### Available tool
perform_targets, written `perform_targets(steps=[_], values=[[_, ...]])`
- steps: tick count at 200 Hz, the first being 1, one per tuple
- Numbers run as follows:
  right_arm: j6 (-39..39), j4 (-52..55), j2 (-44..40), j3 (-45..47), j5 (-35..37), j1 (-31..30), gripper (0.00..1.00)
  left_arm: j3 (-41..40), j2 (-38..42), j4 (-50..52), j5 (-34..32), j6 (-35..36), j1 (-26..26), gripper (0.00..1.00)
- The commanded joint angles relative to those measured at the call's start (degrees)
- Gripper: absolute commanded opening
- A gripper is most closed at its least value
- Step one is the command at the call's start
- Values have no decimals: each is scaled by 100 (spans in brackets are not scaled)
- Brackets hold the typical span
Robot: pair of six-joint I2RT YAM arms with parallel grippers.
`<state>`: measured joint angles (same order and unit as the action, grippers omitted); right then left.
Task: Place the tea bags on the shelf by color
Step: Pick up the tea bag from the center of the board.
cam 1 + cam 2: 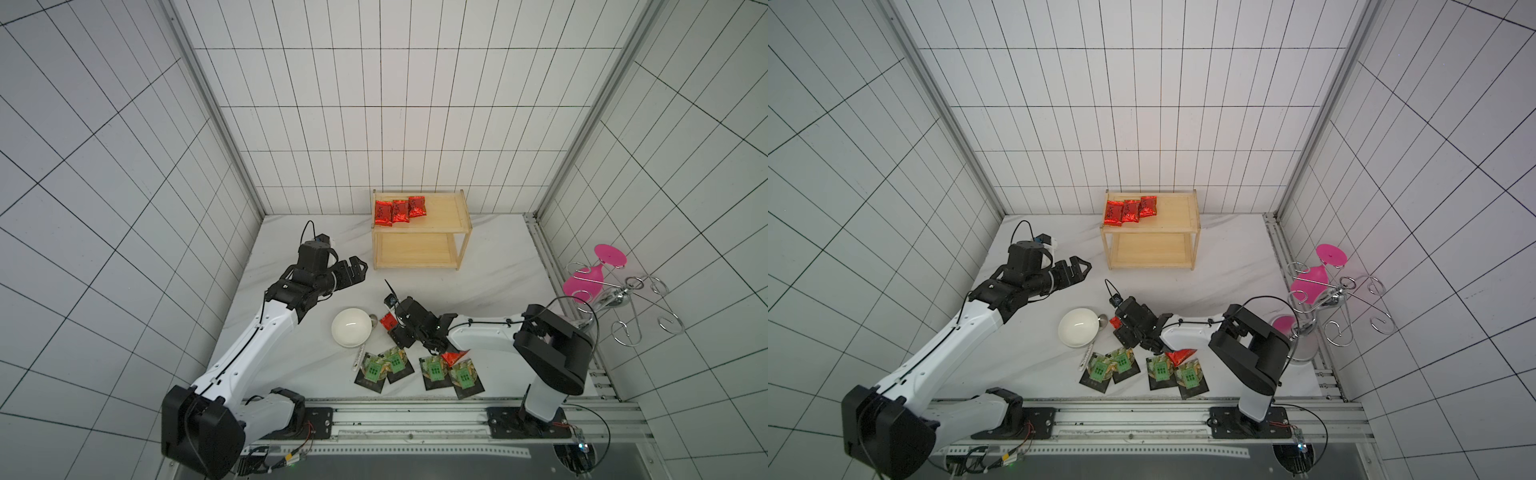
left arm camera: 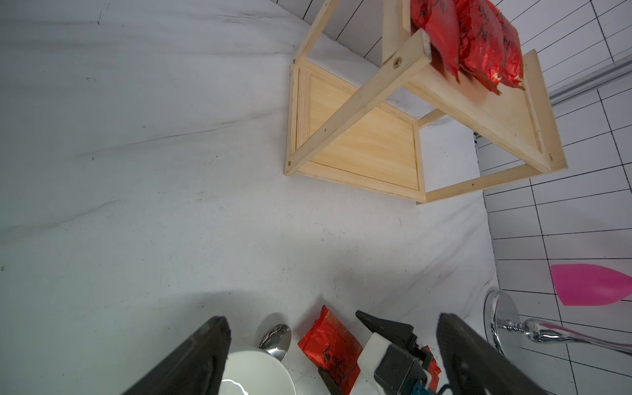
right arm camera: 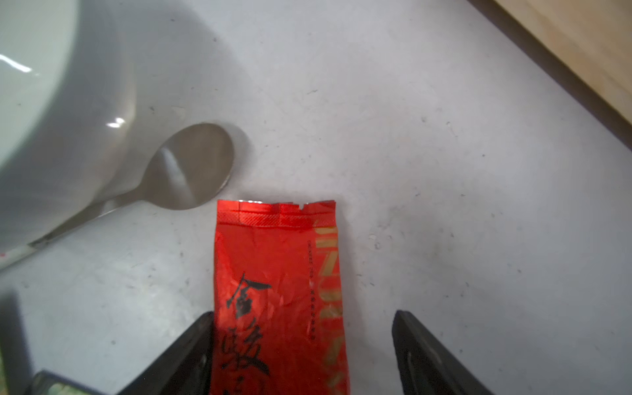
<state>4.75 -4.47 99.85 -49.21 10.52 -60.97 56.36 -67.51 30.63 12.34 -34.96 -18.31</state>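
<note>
Red foil, down between the fingers of the right gripper (image 3: 303, 312). Wide open, holding nothing. One finger (image 3: 191, 345) right at the edge of the red bag (image 3: 277, 273), maybe touching; hard to tell. Other finger (image 3: 431, 352) a little way off the far edge, bare table (image 3: 444, 171) in the gap. Flat on the table, long way pointing straight out from the gripper, short way across from finger to finger. Sealed end out in front, just beside the spoon (image 3: 195, 167), with the bowl (image 3: 51, 102) past that. Looks ready for a squeeze across the short way, then a lift. Maybe a small slide over first, for a grip nearer the middle.

Farther out, toward the back wall: the shelf (image 1: 419, 230), with three red bags (image 1: 400, 211) side by side at one end of the top board. Nothing seen on the bottom board. Room left on top, so likely the spot for this one too.

Near the front edge: four black bags (image 1: 371, 371) in two pairs, with another red bag (image 1: 455, 357) lying on one pair.

Left gripper (image 1: 360, 270) well apart from the red bag, nearer the shelf, wide open too, holding nothing. Right arm by far the nearer one.
</note>
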Motion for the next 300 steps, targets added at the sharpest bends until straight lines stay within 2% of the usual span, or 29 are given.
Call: perform_targets(steps=[1, 33, 63, 85, 102, 126, 145, 171, 200, 217, 249, 284, 300], values=[[62, -36, -166, 246, 97, 299, 81, -76, -109, -143, 218, -8, 20, 98], [-13, -48, -433, 500, 123, 725, 80, -80, -398, -211, 528, -111, -29, 98], [-15, 59, -990, 676, -53, 1088, 82, 28, -884, -296, 656, -134, -350, 96], [276, -17, -1729, 856, -676, 1172, 84, 179, -1432, -368, 878, -134, -612, 91], [627, -290, -2125, 1049, -1316, 1339, 81, 332, -1840, -389, 1036, -134, -746, 85], [1183, -911, -2236, 1369, -2204, 1767, 69, 599, -2352, -400, 1142, -134, -969, 77], [1529, -1336, -1985, 1462, -2800, 2157, 54, 829, -2732, -352, 1163, -153, -1140, 67], [1931, -1817, -1448, 1479, -3369, 2677, 41, 1043, -3104, -216, 1113, -185, -1287, 58], [2152, -1905, -814, 1272, -3781, 3039, 19, 1035, -3274, -211, 1055, -222, -1333, 51], [2243, -1961, -533, 1187, -3971, 3197, 15, 1026, -3354, -215, 1029, -239, -1349, 50], [2267, -2026, -340, 1177, -4067, 3251, 14, 984, -3484, -252, 1007, -265, -1386, 50], [2307, -2119, -499, 1246, -4060, 3266, 8, 904, -3585, -380, 1095, -318, -1410, 49], [2306, -2093, -607, 1249, -4010, 3260, 6, 852, -3601, -465, 1113, -327, -1413, 45]])
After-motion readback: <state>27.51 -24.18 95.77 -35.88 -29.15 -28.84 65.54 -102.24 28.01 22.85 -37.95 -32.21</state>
